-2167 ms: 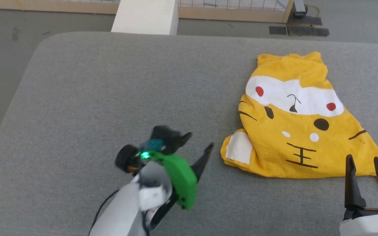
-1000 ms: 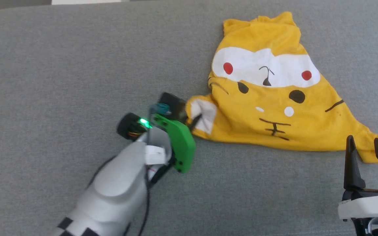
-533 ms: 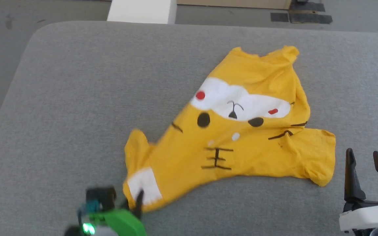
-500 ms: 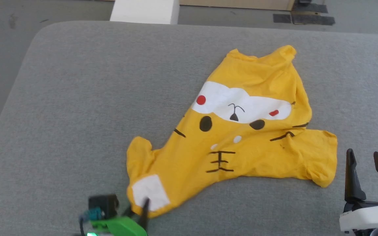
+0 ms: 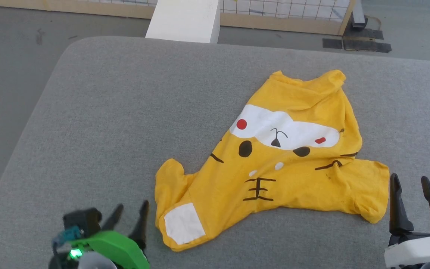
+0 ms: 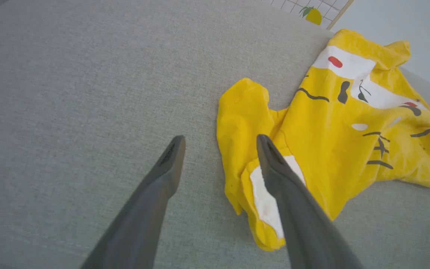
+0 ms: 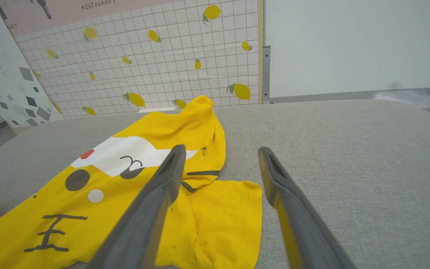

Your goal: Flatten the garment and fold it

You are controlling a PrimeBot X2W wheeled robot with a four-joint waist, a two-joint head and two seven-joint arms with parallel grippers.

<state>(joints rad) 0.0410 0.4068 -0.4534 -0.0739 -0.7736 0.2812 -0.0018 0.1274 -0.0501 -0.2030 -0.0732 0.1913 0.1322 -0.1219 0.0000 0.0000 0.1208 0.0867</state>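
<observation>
The garment (image 5: 274, 164) is a yellow T-shirt with a cartoon face, lying rumpled and slanted on the grey padded table (image 5: 125, 112). Its near-left corner with a white patch (image 5: 183, 223) lies just right of my left gripper (image 5: 131, 213), which is open and holds nothing. In the left wrist view the garment (image 6: 330, 127) sits right of the open left gripper (image 6: 218, 140), whose right finger overlaps the white patch. My right gripper (image 5: 411, 181) stands open beside the garment's right sleeve. The right wrist view shows that sleeve (image 7: 222, 220) under the open right gripper (image 7: 220, 149).
A white block (image 5: 185, 20) stands beyond the table's far edge, in front of a wooden-framed tiled panel (image 5: 282, 11). Grey floor (image 5: 9, 67) lies off the table's left side. Bare table surface spreads left of the garment.
My left gripper opened and let go of the garment's white-patched corner, which it had dragged toward the near left. The head camera also shifted. The right gripper stayed put.
</observation>
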